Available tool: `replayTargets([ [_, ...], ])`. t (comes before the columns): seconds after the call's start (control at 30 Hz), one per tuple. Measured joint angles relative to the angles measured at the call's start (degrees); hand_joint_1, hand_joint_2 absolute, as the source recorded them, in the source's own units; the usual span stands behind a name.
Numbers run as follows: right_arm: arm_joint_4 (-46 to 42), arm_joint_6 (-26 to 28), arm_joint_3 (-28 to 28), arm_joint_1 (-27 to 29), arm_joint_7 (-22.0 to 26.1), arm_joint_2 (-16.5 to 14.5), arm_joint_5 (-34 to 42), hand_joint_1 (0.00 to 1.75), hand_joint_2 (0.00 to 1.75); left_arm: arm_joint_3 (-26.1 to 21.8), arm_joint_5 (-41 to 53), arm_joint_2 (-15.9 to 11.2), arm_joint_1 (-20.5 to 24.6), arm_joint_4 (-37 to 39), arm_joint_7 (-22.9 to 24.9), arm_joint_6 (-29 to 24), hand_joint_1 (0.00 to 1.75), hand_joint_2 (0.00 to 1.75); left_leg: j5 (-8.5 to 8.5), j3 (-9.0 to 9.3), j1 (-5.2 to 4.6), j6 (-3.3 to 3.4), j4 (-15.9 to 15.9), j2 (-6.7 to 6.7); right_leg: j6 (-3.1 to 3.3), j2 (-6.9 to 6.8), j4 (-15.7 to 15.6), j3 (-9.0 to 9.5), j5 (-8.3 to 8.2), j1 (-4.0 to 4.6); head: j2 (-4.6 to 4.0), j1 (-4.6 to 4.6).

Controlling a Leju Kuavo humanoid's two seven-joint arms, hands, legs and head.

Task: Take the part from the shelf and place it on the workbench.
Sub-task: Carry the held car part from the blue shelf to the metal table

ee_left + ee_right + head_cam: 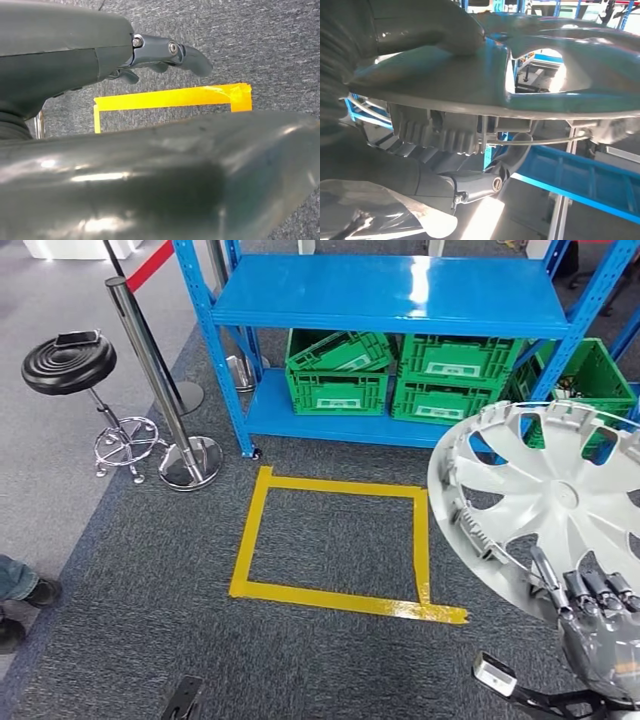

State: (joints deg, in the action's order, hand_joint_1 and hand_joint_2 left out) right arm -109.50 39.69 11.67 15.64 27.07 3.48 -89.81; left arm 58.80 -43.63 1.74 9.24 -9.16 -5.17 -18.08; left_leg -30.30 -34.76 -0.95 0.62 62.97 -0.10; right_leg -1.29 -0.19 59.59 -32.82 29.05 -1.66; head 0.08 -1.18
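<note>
Beside the taped square [332, 545], right hand [600, 625] grips hubcap [551, 495].

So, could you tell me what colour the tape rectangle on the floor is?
Yellow tape; head view shows it best.

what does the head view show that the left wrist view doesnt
Head view alone: the right hand holding the silver wheel cover by its rim, the blue shelf with green crates on its lower level, a black stool, chrome posts and a person's shoes.
Left wrist view alone: the left hand close up, fingers extended with nothing in them, over the floor.
Both: the yellow tape rectangle on the grey carpet.
</note>
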Motion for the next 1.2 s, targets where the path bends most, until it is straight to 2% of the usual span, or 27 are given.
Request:
replayTargets([
  [0.07,0.0,0.0,0.0,-0.1,0.0,0.0,0.0,1.75,1.75,0.0,0.0,0.0,0.0,0.0,0.0,0.0,0.0,0.0,-4.39,-2.46,0.34,-0.56,6.9,-0.01,0.6,-0.12,0.0,-0.64,-0.53,0.12,-0.01,-0.23],
  [0.1,0.0,0.0,0.0,-0.2,0.0,0.0,0.0,1.75,1.75,0.1,0.0,0.0,0.0,0.0,0.0,0.0,0.0,0.0,-5.89,-3.37,0.51,-0.68,10.1,-0.01,0.73,-0.15,0.0,-0.99,-0.81,0.22,-0.01,-0.27],
  [0.13,0.0,0.0,0.0,-0.2,0.0,0.0,0.0,1.75,1.75,0.1,0.0,0.1,-0.1,0.0,0.0,0.0,0.0,0.0,-6.42,-3.6,0.61,-0.68,11.8,-0.01,0.77,-0.17,0.0,-1.32,-1.11,0.33,-0.02,-0.25],
  [0.17,0.0,0.0,0.0,-0.2,-0.1,0.0,0.0,1.75,1.75,0.1,0.0,0.1,-0.1,0.0,0.0,0.0,0.0,0.0,-5.85,-2.87,0.67,-0.57,11.4,-0.01,0.77,-0.15,0.0,-1.63,-1.4,0.42,-0.02,-0.25],
  [0.2,0.0,0.0,0.0,-0.2,-0.1,0.0,0.0,1.75,1.75,0.2,0.0,0.1,-0.1,0.0,0.0,0.0,0.0,0.0,-4.4,-1.13,0.67,-0.34,8.7,-0.02,0.75,-0.11,0.0,-1.91,-1.71,0.49,-0.01,-0.25],
  [0.27,0.0,0.0,0.0,-0.2,-0.3,0.0,0.0,1.75,1.75,0.3,0.1,0.1,0.0,0.0,0.0,0.0,0.0,0.0,-1.44,3.47,0.5,0.29,0.6,-0.06,0.55,0.0,0.0,-2.42,-2.33,0.6,-0.01,-0.24],
  [0.3,0.0,0.0,0.0,-0.3,-0.3,0.0,0.0,1.75,1.75,0.3,0.2,0.1,0.1,0.0,0.0,0.0,0.0,0.0,-0.61,5.01,0.35,0.52,-2.5,-0.09,0.31,0.05,0.0,-2.67,-2.67,0.6,0.0,-0.22],
  [0.33,0.0,0.0,0.0,-0.3,-0.4,0.0,0.0,1.75,1.75,0.3,0.3,0.0,0.2,0.0,0.0,0.0,0.0,0.0,-0.27,5.7,0.16,0.67,-4.2,-0.12,0.0,0.07,0.0,-2.9,-3.02,0.56,-0.01,-0.22],
  [0.43,0.0,0.0,-0.1,-0.4,-0.4,0.0,0.0,1.75,1.75,0.4,0.4,0.1,0.2,0.0,0.0,0.0,0.0,0.0,0.9,5.17,-0.19,1.24,-5.1,-0.08,-1.17,0.09,-0.3,-3.39,-3.83,0.21,-0.01,-0.2],
  [0.47,0.1,0.0,0.0,-0.3,-0.4,0.0,0.0,1.75,1.75,0.4,0.4,0.1,0.2,0.0,0.0,0.0,0.0,0.0,1.55,4.89,-0.14,1.61,-5.5,-0.01,-1.45,0.1,0.1,-3.82,-3.02,0.14,0.0,-0.15],
  [0.5,0.1,0.0,0.0,-0.3,-0.4,0.0,0.0,1.75,1.75,0.5,0.5,0.1,0.2,0.0,0.1,0.1,0.0,0.0,2.24,4.5,-0.04,1.99,-5.8,0.07,-1.63,0.13,1.6,-4.47,-1.3,0.13,0.0,-0.1],
  [0.57,0.2,0.0,0.0,-0.4,-0.4,0.0,0.0,1.75,1.75,0.5,0.6,0.0,0.2,0.0,0.2,0.1,0.0,0.0,3.31,3.31,-0.05,2.51,-5.9,0.2,-1.77,0.13,7.7,-6.4,3.94,0.13,0.0,-0.03],
  [0.6,0.2,0.0,0.0,-0.4,-0.4,0.0,0.0,1.75,1.75,0.6,0.6,0.0,0.2,0.0,0.3,0.1,0.0,0.0,3.79,2.66,-0.1,2.61,-5.9,0.24,-1.84,0.13,11.2,-7.13,5.91,0.16,-0.01,-0.02],
  [0.63,0.3,0.0,0.0,-0.4,-0.4,0.0,0.0,1.75,1.75,0.7,0.7,0.0,0.2,0.0,0.4,0.1,0.0,0.0,4.25,2.0,-0.15,2.61,-5.8,0.27,-1.92,0.12,13.7,-7.37,6.8,0.18,-0.01,-0.04],
  [0.67,0.3,0.0,0.0,-0.4,-0.4,0.0,0.0,1.75,1.75,0.7,0.7,0.1,0.2,0.0,0.4,0.2,0.0,0.0,4.7,1.34,-0.17,2.57,-5.8,0.28,-1.99,0.12,14.5,-6.75,6.48,0.2,0.0,-0.03],
  [0.7,0.4,0.0,0.0,-0.4,-0.4,0.0,0.0,1.75,1.75,0.8,0.8,0.1,0.2,0.0,0.5,0.2,0.0,0.0,5.13,0.7,-0.17,2.48,-5.7,0.28,-2.02,0.1,13.1,-5.07,5.22,0.21,-0.01,-0.02],
  [0.73,0.5,0.0,0.0,-0.5,-0.4,0.0,0.0,1.75,1.75,0.9,0.9,0.2,0.2,0.0,0.5,0.2,0.0,0.0,5.49,0.08,-0.16,2.33,-5.5,0.28,-2.0,0.08,9.9,-2.49,3.67,0.2,-0.01,-0.03],
  [0.77,0.5,0.0,0.0,-0.6,-0.4,0.0,0.0,1.75,1.75,0.9,1.0,0.2,0.2,0.0,0.6,0.2,0.0,0.0,5.79,-0.5,-0.19,2.13,-5.2,0.27,-1.92,0.04,5.7,0.5,2.95,0.22,-0.01,-0.02],
  [0.8,0.5,0.0,0.0,-0.7,-0.4,0.0,0.0,1.75,1.75,1.0,1.0,0.2,0.2,0.0,0.6,0.1,0.0,0.0,6.04,-0.99,-0.26,1.89,-4.9,0.27,-1.75,0.07,1.9,3.17,2.69,0.28,-0.01,-0.04],
  [0.83,0.5,0.0,0.0,-0.7,-0.4,0.0,0.0,1.75,1.75,1.0,1.1,0.2,0.2,0.0,0.6,0.1,0.0,0.0,6.33,-1.31,-0.32,1.61,-4.6,0.27,-1.55,0.08,-0.7,4.86,2.84,0.37,-0.01,-0.03],
  [0.87,0.5,0.0,0.0,-0.8,-0.4,0.0,0.0,1.75,1.75,1.1,1.1,0.2,0.2,0.0,0.7,0.0,0.0,0.0,6.67,-1.52,-0.34,1.31,-4.4,0.27,-1.32,0.1,-1.9,5.5,3.27,0.5,-0.01,-0.01],
  [0.93,0.5,0.0,0.0,-0.7,-0.5,0.0,0.0,1.75,1.75,1.3,1.2,0.1,0.2,0.0,0.7,0.0,0.0,0.0,7.25,-1.72,-0.25,0.68,-4.3,0.21,-0.69,0.05,-2.1,4.95,2.8,0.57,0.0,0.09],
  [1.0,0.5,0.0,0.0,-0.7,-0.5,0.0,0.0,1.75,1.75,1.4,1.2,0.1,0.1,0.0,0.8,0.0,0.0,0.0,5.51,-2.29,-0.07,-0.03,-2.9,0.08,0.27,-0.1,-2.2,4.37,2.07,0.42,0.01,-0.01],
  [1.07,0.5,0.0,0.0,-0.8,-0.5,0.0,0.0,1.75,1.75,1.4,1.2,0.1,0.1,0.0,0.8,0.0,0.0,0.0,0.5,-3.88,0.29,-0.76,2.6,-0.01,0.99,-0.24,-2.3,3.64,1.11,0.42,0.01,-0.22],
  [1.13,0.5,0.0,0.0,-0.8,-0.5,0.0,0.0,1.75,1.75,1.5,1.2,0.1,0.1,0.0,0.9,0.0,0.0,0.0,-3.77,-5.48,0.64,-1.23,9.9,0.0,1.16,-0.28,-2.1,2.51,0.18,0.54,0.01,-0.26],
  [1.17,0.5,0.0,0.0,-0.7,-0.5,0.0,0.0,1.75,1.75,1.5,1.2,0.1,0.1,0.0,0.9,0.0,0.0,0.0,-4.26,-5.45,0.74,-1.33,11.9,0.0,1.14,-0.27,-2.0,1.84,-0.2,0.58,0.01,-0.25],
  [1.2,0.5,0.0,0.0,-0.7,-0.5,0.0,0.0,1.75,1.75,1.5,1.3,0.2,0.1,0.0,0.9,-0.1,0.0,0.0,-3.66,-4.53,0.8,-1.31,11.8,0.0,1.1,-0.26,-1.8,1.23,-0.51,0.61,0.01,-0.26],
])
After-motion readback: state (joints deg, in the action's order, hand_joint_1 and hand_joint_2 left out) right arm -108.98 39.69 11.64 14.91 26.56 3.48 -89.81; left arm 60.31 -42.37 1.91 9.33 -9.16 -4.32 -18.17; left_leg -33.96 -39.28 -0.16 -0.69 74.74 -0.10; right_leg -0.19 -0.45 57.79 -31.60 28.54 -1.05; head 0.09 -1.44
